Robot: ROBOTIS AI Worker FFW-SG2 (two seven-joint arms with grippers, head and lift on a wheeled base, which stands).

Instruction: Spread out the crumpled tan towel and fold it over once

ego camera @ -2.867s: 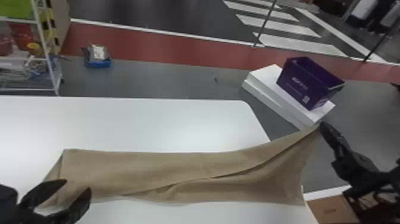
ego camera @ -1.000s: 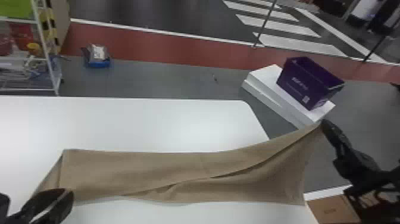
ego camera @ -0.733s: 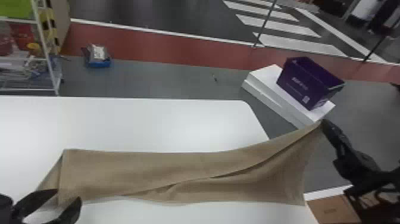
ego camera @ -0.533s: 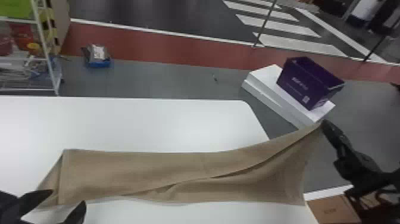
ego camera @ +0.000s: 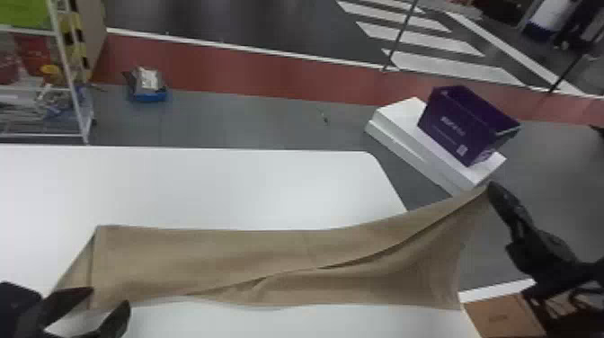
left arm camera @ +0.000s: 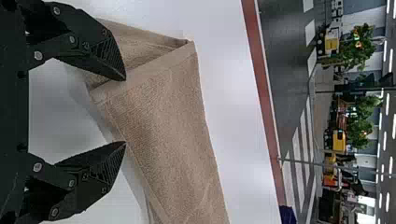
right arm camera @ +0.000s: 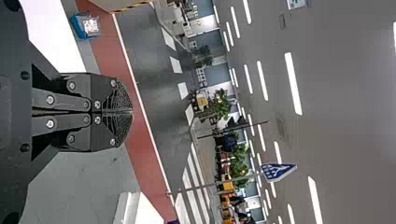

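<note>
Now L end effector has reopened, fingers apart, lower left; R end effector is clamped on towel corner, mid-right. Towel's otherwise across table, lower half; prob. needs L regrip b4 fold.

So the right end effector has its two black fingers pressed together at the tips. Past them you get grey floor, a red strip, then dark floor with white stripes. There's also a bit of white surface, a blue bin, white boxes, some leafy plants, a blue sign on a pole and long ceiling lights.
</note>
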